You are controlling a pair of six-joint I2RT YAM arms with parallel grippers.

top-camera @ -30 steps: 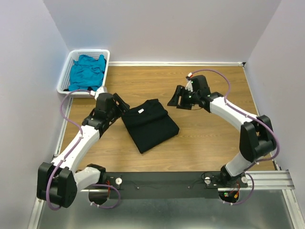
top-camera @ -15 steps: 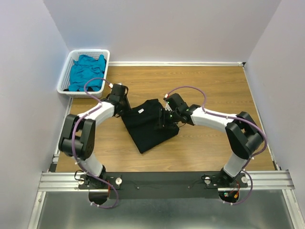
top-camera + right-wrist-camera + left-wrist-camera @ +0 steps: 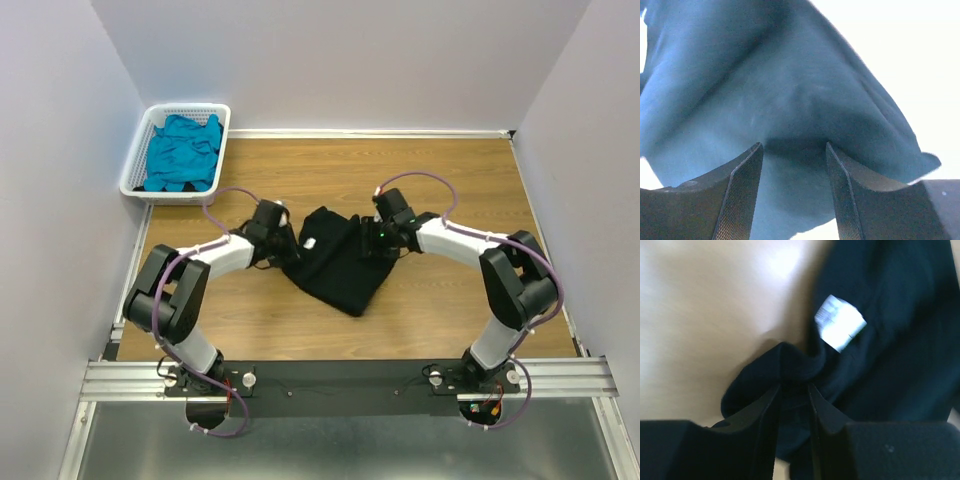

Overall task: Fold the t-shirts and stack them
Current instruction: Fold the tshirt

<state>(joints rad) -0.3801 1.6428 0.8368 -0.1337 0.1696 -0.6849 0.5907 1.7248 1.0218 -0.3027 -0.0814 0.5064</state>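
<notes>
The left claw (image 3: 794,387) pinches a bunched fold of the black t-shirt (image 3: 345,270), with the white label (image 3: 840,322) just ahead of it. The right claw (image 3: 794,145) is open over the shirt's opposite edge, the cloth tented ahead of it. The shirt lies on the surface (image 3: 450,180) between both claws. Well beyond the left claw, the teal t-shirt (image 3: 183,150) sits in the white basket (image 3: 190,107).

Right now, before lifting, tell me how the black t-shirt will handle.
Likely floppy: the black t-shirt bunches into soft folds at the left gripper. Its folded layers would probably sag open between grips. It puckers at the right gripper, so slipping seems unlikely.
</notes>
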